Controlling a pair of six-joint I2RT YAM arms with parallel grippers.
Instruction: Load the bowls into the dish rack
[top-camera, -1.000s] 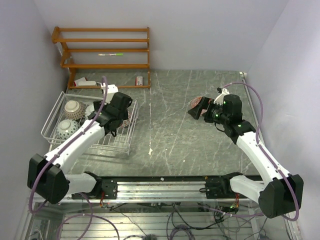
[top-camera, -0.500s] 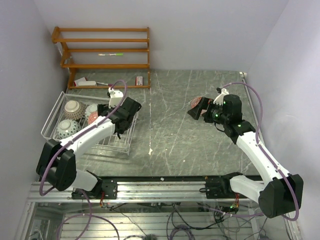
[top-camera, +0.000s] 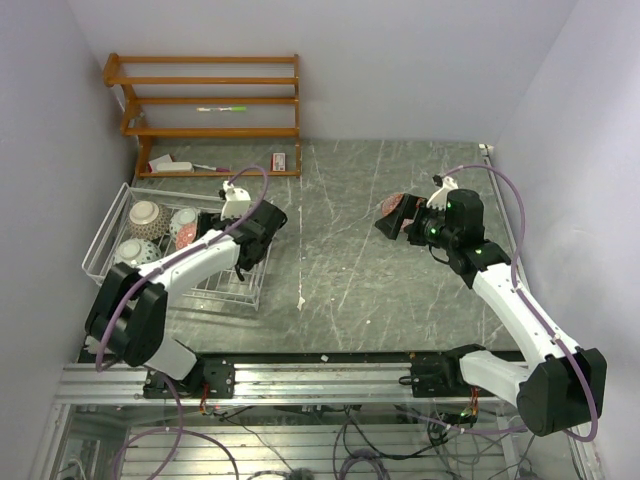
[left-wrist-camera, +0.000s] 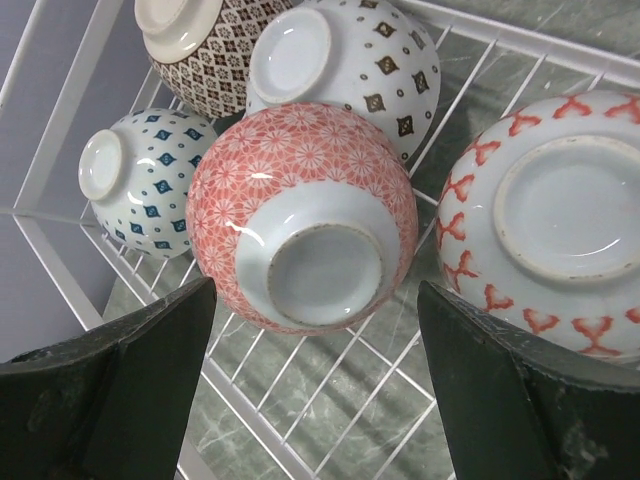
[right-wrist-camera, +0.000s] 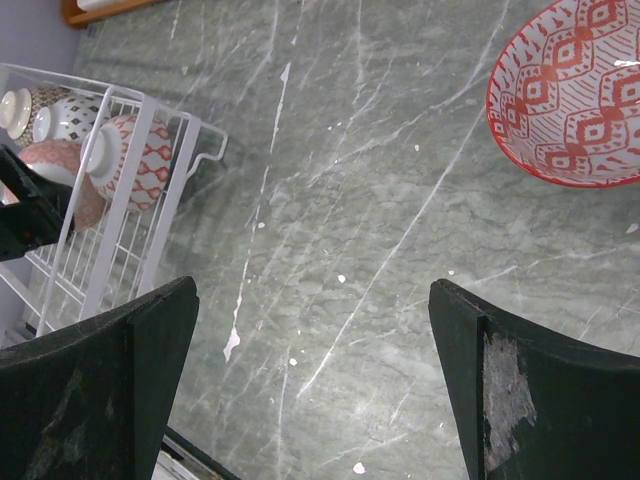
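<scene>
Upturned, round glazed bowls (left-wrist-camera: 300, 215) — footed — fill white wire rack (left-wrist-camera: 520, 36).

Both the left arm (top-camera: 185, 262) and the right arm (top-camera: 515, 305) had smooth white link shells between bulky black joint housings, and a lilac cable (top-camera: 518, 225) ran in loose loops along each one. Small green lights (top-camera: 438, 232) glowed on the right arm's black wrist block. The left fingers (left-wrist-camera: 110, 400) were broad matt-black wedges, and the right fingers (right-wrist-camera: 520, 390) showed pale scuffs on their inner faces.
</scene>
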